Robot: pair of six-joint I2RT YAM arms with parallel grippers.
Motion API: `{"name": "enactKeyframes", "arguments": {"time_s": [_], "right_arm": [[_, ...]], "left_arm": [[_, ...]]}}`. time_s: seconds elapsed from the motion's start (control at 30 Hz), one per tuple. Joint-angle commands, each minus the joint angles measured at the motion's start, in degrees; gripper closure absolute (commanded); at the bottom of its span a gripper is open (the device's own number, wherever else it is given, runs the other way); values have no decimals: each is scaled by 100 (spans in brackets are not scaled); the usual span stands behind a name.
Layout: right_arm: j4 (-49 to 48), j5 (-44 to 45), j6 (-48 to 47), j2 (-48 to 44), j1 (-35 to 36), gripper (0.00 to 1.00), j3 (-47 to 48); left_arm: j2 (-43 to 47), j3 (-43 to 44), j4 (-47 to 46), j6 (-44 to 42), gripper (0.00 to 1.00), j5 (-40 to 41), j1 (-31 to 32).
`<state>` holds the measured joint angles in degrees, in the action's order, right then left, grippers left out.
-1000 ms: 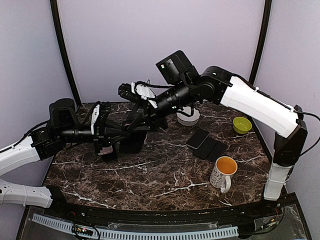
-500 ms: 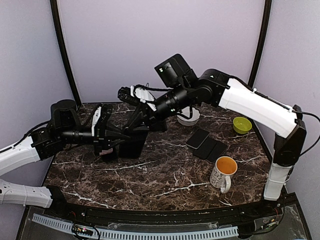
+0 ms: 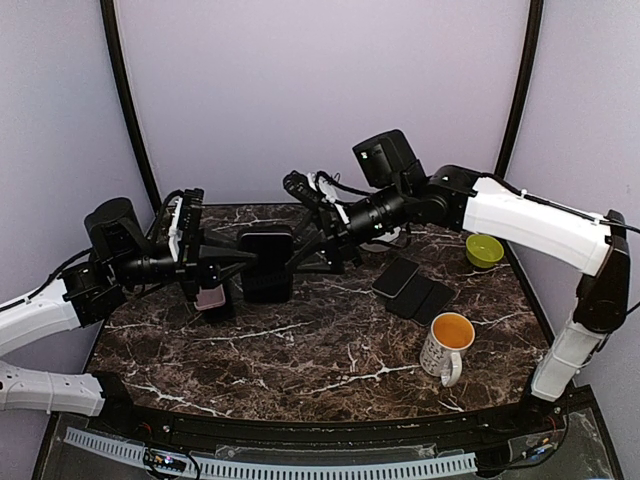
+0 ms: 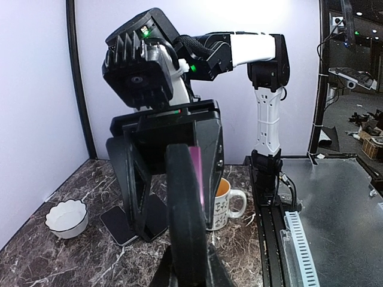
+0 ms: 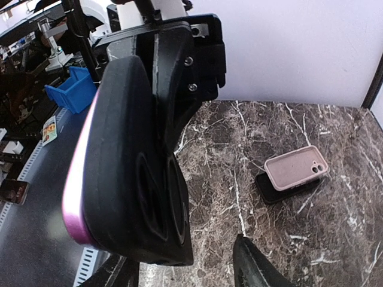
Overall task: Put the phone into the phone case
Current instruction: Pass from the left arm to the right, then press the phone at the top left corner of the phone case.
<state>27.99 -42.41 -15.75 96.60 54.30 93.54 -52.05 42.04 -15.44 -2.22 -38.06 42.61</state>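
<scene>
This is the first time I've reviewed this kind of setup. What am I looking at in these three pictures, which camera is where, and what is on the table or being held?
These are two robot arms bolted at the near edge of a marble-patterned table. The wide picture looks down from above and behind them. The other two pictures come from a small camera on each wrist.

The left end effector is shut on what seems to be the phone, a dark slab with a pink edge, held upright above the table. The right end effector is open just beside it and holds nothing.

On the table are a pinkish case resting on a dark slab, a stack of dark flat slabs, a white bowl, a green bowl and a mug.
</scene>
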Motion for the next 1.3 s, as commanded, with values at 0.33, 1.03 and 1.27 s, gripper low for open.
{"name": "enactKeyframes", "arguments": {"time_s": [0.33,1.03,1.27], "right_arm": [[-1147,-512,572,-194,17,95,51],[-703,-167,389,-223,36,100,151],[-698,-128,357,-323,36,100,86]], "left_arm": [[-112,-4,-628,89,100,-236,32],[-18,87,-888,204,48,278,37],[-235,418,-463,480,70,555,38]]}}
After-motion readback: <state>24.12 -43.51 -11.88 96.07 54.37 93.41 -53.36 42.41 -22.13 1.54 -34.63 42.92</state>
